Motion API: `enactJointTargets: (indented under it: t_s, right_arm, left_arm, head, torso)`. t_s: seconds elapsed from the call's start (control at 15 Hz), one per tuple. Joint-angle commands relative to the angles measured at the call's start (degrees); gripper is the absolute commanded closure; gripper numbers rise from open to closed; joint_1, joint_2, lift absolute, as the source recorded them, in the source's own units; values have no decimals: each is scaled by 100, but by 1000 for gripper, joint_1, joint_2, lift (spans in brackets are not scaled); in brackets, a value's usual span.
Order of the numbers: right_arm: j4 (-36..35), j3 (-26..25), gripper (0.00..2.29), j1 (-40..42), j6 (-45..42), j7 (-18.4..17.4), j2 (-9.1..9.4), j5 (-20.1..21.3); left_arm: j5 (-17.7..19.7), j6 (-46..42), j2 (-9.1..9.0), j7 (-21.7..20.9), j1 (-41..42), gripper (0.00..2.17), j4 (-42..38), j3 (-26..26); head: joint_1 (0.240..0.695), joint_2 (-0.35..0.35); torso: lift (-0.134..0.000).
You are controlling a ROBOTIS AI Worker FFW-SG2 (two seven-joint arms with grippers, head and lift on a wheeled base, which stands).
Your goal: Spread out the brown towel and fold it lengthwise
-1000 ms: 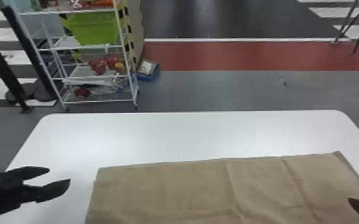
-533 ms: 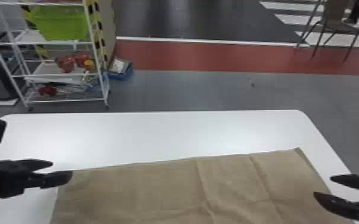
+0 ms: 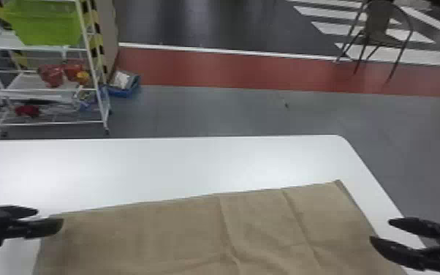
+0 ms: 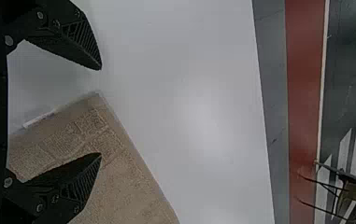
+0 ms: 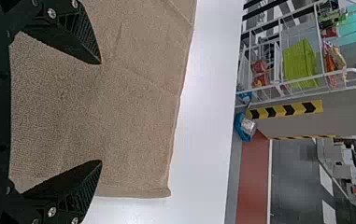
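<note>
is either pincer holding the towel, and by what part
nothing is held: the left pincer and right pincer are both open, the towel lying on the table

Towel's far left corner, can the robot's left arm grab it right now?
Probably yes. The left claw is open right by that corner of the towel, and nothing lies on top of the corner. It may just need to reach down a little and close.

Head view: towel [image 3: 179,230] on bench [image 3: 157,164], lower centre of frame. Rack [image 3: 95,66] behind bench, upper left; bin [image 3: 44,25] on rack. Box [image 3: 124,91] on floor [image 3: 212,113], right of rack. Chair [image 3: 380,22] upper right.
</note>
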Motion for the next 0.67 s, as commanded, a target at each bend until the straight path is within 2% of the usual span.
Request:
enactJointTargets:
  t_s: [0.0, 0.6]
  right_arm:
    - [28, -2, 144, 22, -11, 28, 0, -23]
    - [204, -99, 144, 57, -239, 28, -18, -111]
  left_arm:
    - [-3, -42, 7, -5, 0, 265, 50, 23]
    - [-20, -165, -20, 91, -106, 343, 340, -135]
  head:
    - [695, -158]
    - [695, -170]
  torso:
    - [-122]
    - [-122]
